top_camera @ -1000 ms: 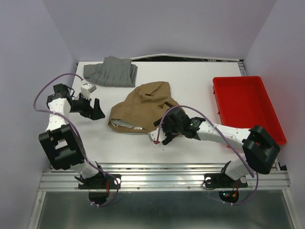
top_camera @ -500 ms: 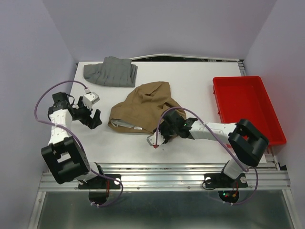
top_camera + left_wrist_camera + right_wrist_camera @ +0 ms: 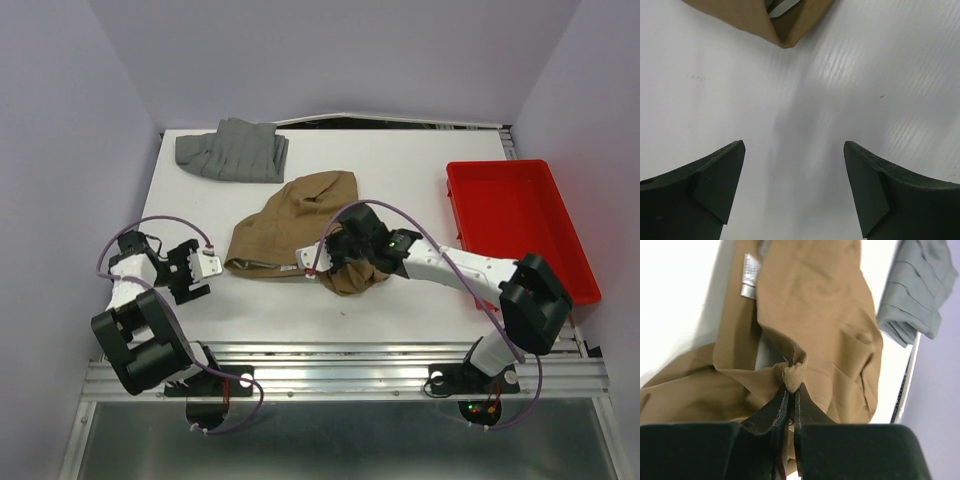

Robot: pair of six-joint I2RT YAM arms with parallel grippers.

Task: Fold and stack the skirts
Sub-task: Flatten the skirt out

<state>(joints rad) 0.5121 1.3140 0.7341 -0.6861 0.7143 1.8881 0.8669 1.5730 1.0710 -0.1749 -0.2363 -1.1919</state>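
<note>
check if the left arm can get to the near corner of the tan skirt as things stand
Probably yes. The left fingers stand open over the table, and the tan skirt has its corner lying just ahead of them, with nothing in between.

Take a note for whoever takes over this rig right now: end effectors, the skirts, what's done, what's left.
Left end effector: open, empty, over bare table near a corner of the tan skirt.
Right end effector: shut on a pinch of the tan skirt's cloth.
Grey skirt: far left of the table, apart from both arms.
Done: nothing stacked; tan skirt crumpled.
Left: fold, then stack both.
</note>
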